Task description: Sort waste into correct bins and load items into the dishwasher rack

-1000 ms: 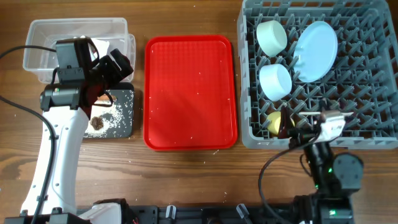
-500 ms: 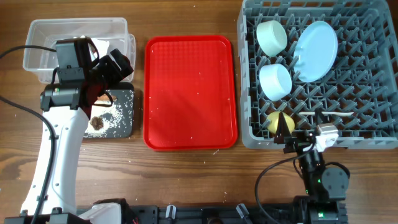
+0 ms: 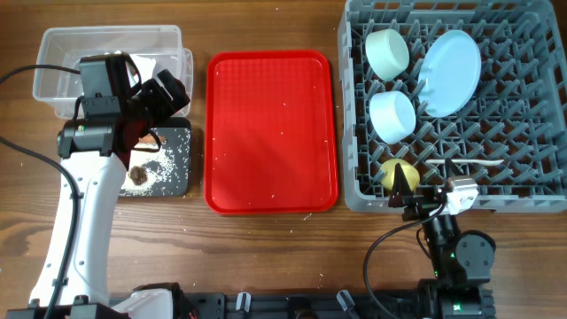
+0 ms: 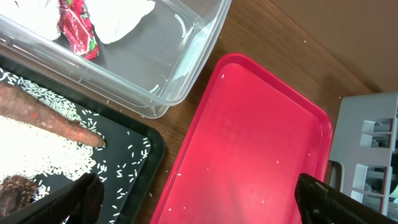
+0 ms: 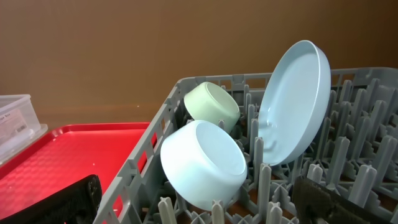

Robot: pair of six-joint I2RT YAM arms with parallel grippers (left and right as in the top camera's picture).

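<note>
The right end effector [image 3: 409, 197] has moved down, leaving the white spoon [image 3: 483, 164] in the rack [image 3: 532, 193].

Glossy clear plastic tub [image 4: 186, 56]; matt grey plastic rack [image 3: 532, 190], wood-grain table [image 3: 266, 257]

Left gripper [image 4: 199, 198] and right gripper [image 5: 196, 198], jaws wide apart

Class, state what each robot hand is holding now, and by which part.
Nothing is held: the left hand and the right hand are both open and empty.
</note>
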